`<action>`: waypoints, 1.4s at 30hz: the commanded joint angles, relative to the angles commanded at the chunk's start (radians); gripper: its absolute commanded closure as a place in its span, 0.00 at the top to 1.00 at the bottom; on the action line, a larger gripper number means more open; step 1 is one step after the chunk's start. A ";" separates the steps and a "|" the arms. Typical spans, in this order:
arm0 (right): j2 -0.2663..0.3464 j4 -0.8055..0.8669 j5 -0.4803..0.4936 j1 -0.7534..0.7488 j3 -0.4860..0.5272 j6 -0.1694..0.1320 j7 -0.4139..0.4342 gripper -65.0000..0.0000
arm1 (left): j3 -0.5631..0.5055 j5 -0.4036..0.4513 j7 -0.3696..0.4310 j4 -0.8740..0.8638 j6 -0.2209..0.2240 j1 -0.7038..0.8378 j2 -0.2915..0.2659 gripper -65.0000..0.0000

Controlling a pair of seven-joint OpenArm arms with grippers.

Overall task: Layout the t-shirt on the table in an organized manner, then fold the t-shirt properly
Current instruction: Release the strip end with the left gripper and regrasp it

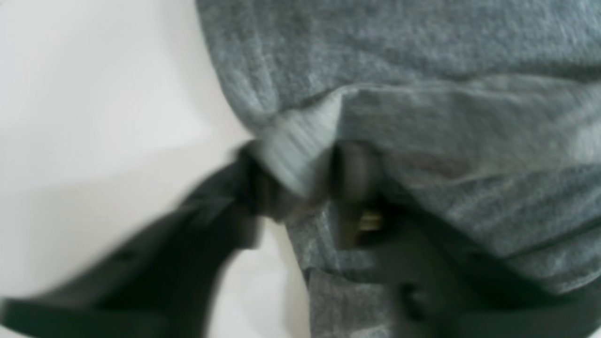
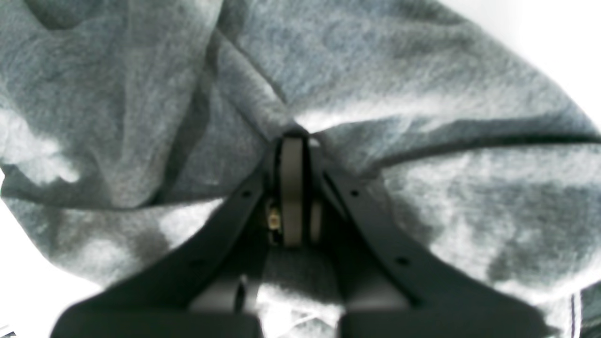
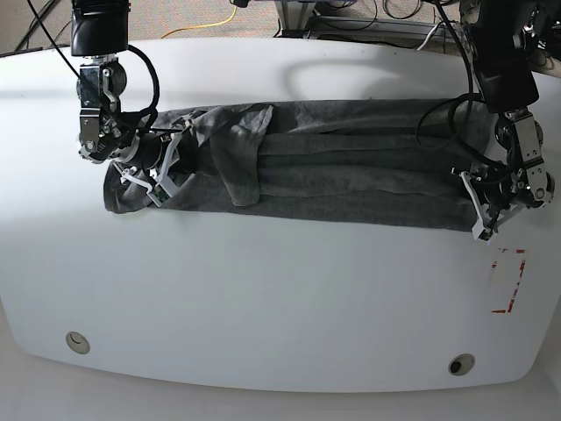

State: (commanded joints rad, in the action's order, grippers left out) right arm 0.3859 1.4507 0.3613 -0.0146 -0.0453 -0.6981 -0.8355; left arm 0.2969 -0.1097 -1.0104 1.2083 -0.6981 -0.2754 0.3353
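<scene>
On glossy white table (image 3: 280, 298), t-shirt (image 3: 351, 175) pinched by left end effector (image 3: 480, 206) and right end effector (image 3: 162, 171), red-tape mark (image 3: 508, 281) nearby

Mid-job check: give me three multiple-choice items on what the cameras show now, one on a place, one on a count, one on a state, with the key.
1. Where is the red-tape mark on the table?
A. beside the left hand, on the base view's right
B. under the shirt's middle
C. beside the right hand

2. How many round grommet holes show along the table's near edge?
A. none
B. two
C. four

3. What is the right hand doing?
A. hanging open above bare table
B. shut on the t-shirt
C. holding a hanger

Key: 1 A, the mark lies just below the left hand. 2 B, one hole near each front corner. 3 B, the right wrist view shows cloth bunched into its closed tips.
</scene>
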 joint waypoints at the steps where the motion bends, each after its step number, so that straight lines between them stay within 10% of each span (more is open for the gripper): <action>1: 0.000 0.000 0.000 0.000 0.000 0.000 0.000 0.03 | 0.000 0.000 0.002 0.002 0.000 0.000 0.000 0.07; 42: -0.014 -0.002 0.000 0.000 -0.002 0.000 0.000 0.03 | 0.005 0.000 -0.195 0.505 0.000 0.305 0.018 0.10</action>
State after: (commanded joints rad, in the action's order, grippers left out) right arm 0.3721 1.4492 0.3613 -0.0146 -0.0468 -0.6981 -0.8355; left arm 0.3015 -0.1097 -1.2052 1.7131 -0.6981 0.0299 0.3537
